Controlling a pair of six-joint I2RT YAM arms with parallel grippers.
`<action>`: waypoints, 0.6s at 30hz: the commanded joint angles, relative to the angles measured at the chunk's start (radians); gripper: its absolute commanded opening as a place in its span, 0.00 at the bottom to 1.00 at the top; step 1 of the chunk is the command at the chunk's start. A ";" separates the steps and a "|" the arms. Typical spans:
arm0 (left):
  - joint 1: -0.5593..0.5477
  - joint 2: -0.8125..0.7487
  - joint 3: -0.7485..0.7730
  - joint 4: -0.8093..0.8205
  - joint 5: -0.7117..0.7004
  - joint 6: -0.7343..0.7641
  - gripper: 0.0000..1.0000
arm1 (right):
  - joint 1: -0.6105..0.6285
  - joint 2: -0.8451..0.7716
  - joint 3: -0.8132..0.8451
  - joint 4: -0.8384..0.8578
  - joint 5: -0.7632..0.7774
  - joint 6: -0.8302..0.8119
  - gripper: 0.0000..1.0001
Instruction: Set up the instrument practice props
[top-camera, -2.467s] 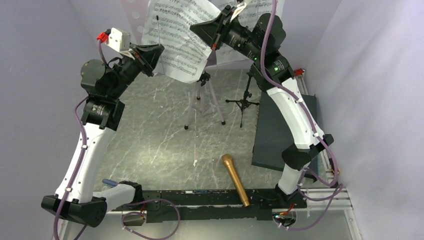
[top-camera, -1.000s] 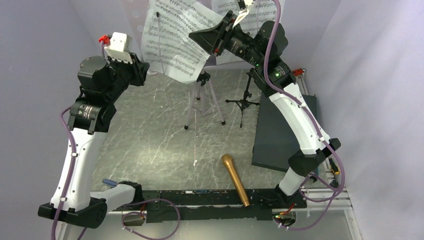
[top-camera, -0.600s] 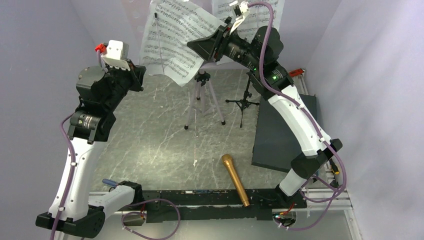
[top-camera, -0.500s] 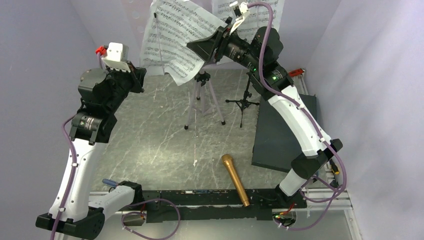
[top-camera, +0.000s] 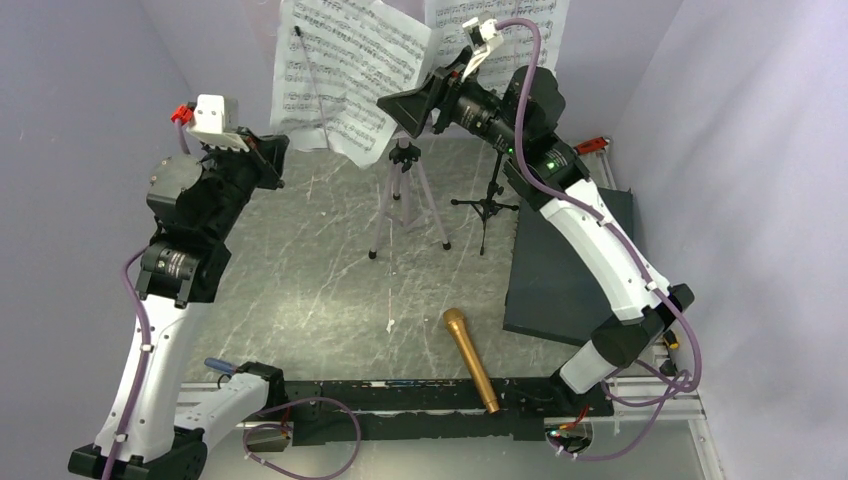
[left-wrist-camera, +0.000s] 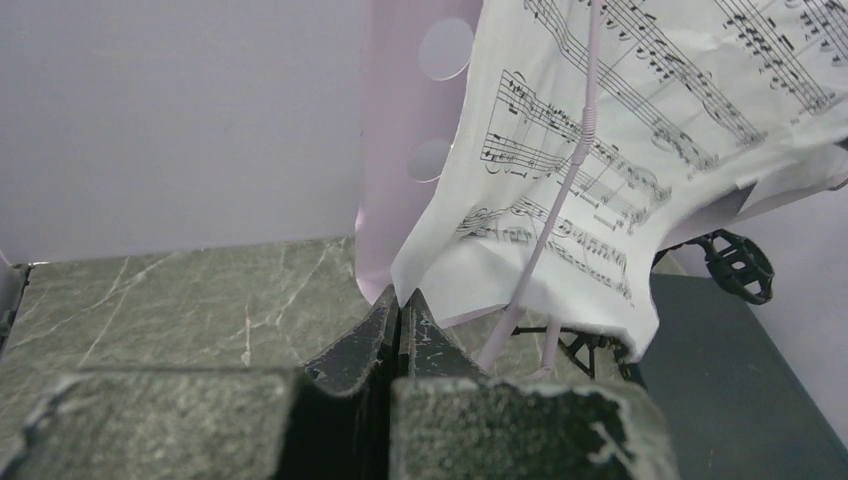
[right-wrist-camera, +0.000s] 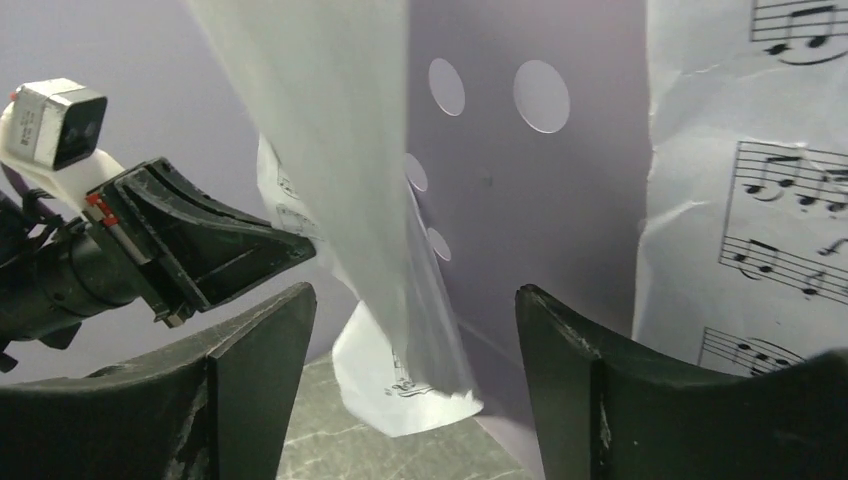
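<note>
The pale lilac music stand (top-camera: 405, 200) stands at the back centre on its tripod. One music sheet (top-camera: 345, 70) leans on the left of its perforated desk (right-wrist-camera: 520, 180), under a thin wire arm (left-wrist-camera: 570, 180). The other sheet (top-camera: 500, 15) is on the right. My left gripper (top-camera: 280, 152) is shut, its tips (left-wrist-camera: 400, 300) just below that left sheet's (left-wrist-camera: 560, 180) lower corner; I cannot tell if they touch. My right gripper (top-camera: 400, 105) is open, and the left sheet's edge (right-wrist-camera: 350, 200) hangs beyond its fingers. The gold microphone (top-camera: 470, 358) lies near the front. The black mic stand (top-camera: 487, 205) stands right of the tripod.
A dark grey slab (top-camera: 560, 270) lies on the right under the right arm. The enclosure walls (top-camera: 90, 80) close in on the left, the right and the back. A blue-handled tool (top-camera: 218, 366) lies by the left arm's base.
The right gripper opened and let go of the left sheet, which still hangs tilted. The left gripper shut and drew back to the left.
</note>
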 joint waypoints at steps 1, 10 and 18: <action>0.005 -0.020 0.007 0.077 0.004 -0.031 0.03 | 0.001 -0.054 -0.007 0.038 0.048 -0.026 0.73; 0.005 -0.037 -0.017 0.109 0.010 -0.059 0.03 | 0.001 -0.004 0.083 0.060 0.023 -0.016 0.57; 0.005 -0.062 -0.074 0.166 -0.020 -0.146 0.03 | 0.001 0.072 0.197 0.033 0.002 -0.005 0.49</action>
